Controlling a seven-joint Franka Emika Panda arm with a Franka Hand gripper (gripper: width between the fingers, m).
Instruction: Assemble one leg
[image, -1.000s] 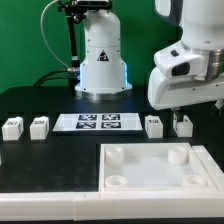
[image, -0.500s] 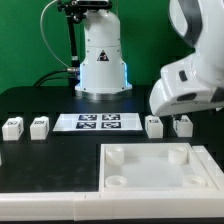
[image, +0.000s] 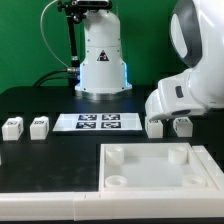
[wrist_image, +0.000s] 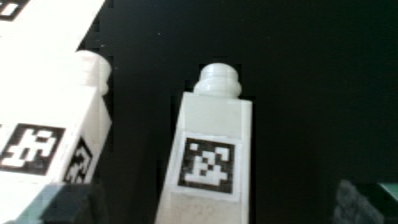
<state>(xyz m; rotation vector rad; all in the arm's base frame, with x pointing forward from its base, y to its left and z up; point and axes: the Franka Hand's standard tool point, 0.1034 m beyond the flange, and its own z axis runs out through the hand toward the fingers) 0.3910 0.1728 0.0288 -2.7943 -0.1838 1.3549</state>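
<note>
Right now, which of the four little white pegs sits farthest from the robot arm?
The peg at the exterior view's far left; the arm hangs over the row's opposite end.

The leg (wrist_image: 214, 150) looks like smooth white plastic, mostly matt with a slight sheen on its rounded tip. Its tag is flat black-and-white print with no glare. The table (image: 30, 105) under the marker board (image: 98, 122) is black with a faint sheen. The marker board is thin flat white with papery-looking tags. The big socketed board (image: 150, 168) in front of the marker board has that same smooth matt plastic look. The arm shell (image: 195, 90), to the exterior view's right of the marker board, is glossy white plastic. The backdrop (image: 25, 40) behind looks like matt green cloth.
</note>
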